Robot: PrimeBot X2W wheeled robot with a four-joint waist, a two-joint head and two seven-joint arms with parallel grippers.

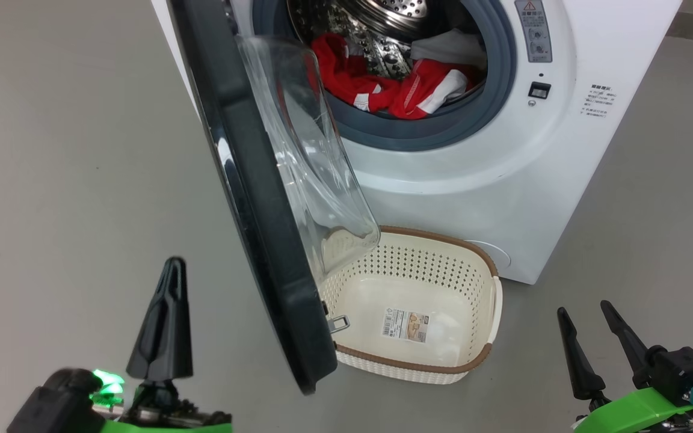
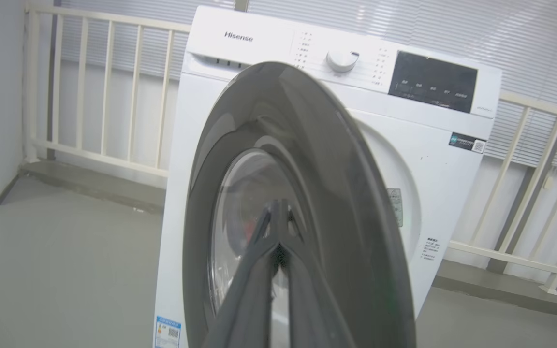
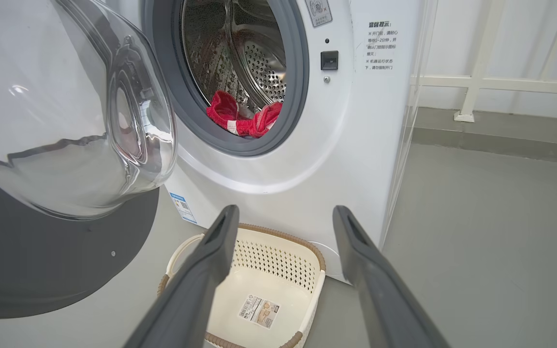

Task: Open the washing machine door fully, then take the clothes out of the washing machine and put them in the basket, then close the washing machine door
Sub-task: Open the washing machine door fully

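Smooth grey floor [image 1: 82, 150] and a pale railing [image 2: 99, 157] surround a white washer [image 1: 473, 198]. Its glossy black-rimmed door [image 1: 262, 228], with bulging clear glass, stands open. A perforated cream basket [image 1: 494, 313] sits just before the washer. Red-and-white clothes [image 1: 394, 90] lie in the steel drum [image 1: 382, 15]. The left end effector [image 1: 173, 270] is pressed together and the right end effector [image 1: 585, 310] is spread.

White washing machine [image 1: 473, 180], grey-blue seal [image 1: 418, 135]; its washing machine door [image 1: 256, 228] glossy black-rimmed; inside, red white-striped clothes [image 1: 358, 78]; below, cream perforated basket [image 1: 412, 264], brown rim; grey floor [image 1: 52, 180].
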